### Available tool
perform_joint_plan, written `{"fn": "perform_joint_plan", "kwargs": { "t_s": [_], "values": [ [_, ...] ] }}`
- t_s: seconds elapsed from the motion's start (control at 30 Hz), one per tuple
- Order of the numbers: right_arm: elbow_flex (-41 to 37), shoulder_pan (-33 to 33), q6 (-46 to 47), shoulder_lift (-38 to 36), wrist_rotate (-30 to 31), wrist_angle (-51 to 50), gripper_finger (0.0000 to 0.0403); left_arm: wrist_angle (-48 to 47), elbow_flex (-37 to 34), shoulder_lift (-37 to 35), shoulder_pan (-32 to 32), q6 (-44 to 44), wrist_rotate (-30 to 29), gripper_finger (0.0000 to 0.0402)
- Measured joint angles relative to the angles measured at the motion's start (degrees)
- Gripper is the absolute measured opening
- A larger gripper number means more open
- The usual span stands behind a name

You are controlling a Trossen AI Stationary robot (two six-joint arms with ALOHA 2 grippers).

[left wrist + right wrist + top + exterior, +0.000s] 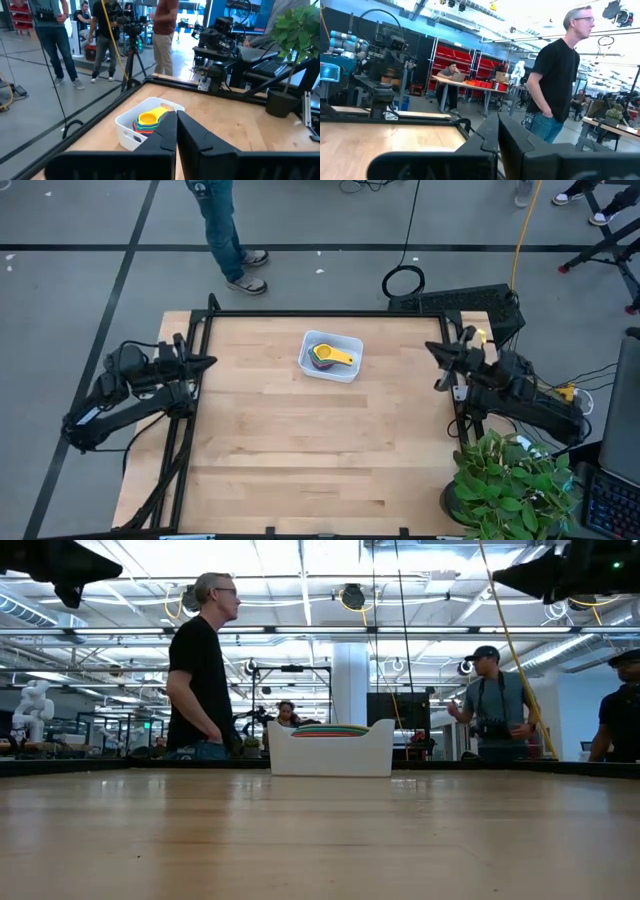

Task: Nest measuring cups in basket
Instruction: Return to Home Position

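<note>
White basket, upper centre, holds the measuring cups nested. Left hand and right hand sit closed and empty at either side, apparently parked clear.

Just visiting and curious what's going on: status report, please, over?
Left claw and right claw shut, empty, at opposite sides of table. Measuring cups nested in basket, yellow on top. Person beyond far edge, not in the way.

Left gripper: fingers pressed together, nothing between them. Past its tips, the white basket stands on the wooden table. The measuring cups sit nested inside it, yellow uppermost. Several people stand beyond the table.
</note>
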Motion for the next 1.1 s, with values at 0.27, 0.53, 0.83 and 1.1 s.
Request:
{"fn": "perform_joint_plan", "kwargs": {
  "t_s": [0.27,0.53,0.83,1.1],
  "values": [
    [-2.0,0.0,2.7,-1.7,-0.2,-4.1,0.0001,12.6,-7.2,0.0,0.0,-4.8,-0.4,0.0019],
    [-8.4,0.0,6.6,-2.3,-2.2,1.6,0.0000,29.0,-19.3,0.0,0.0,-7.8,0.1,0.0008],
    [-10.9,0.0,12.2,-2.3,-7.9,3.0,0.0000,44.1,-26.6,0.0,0.0,-13.6,0.1,0.0025],
    [-11.0,0.0,12.7,-2.3,-7.7,2.9,0.0000,44.0,-27.7,0.2,0.0,-14.7,0.0,0.0026]
  ]
}}
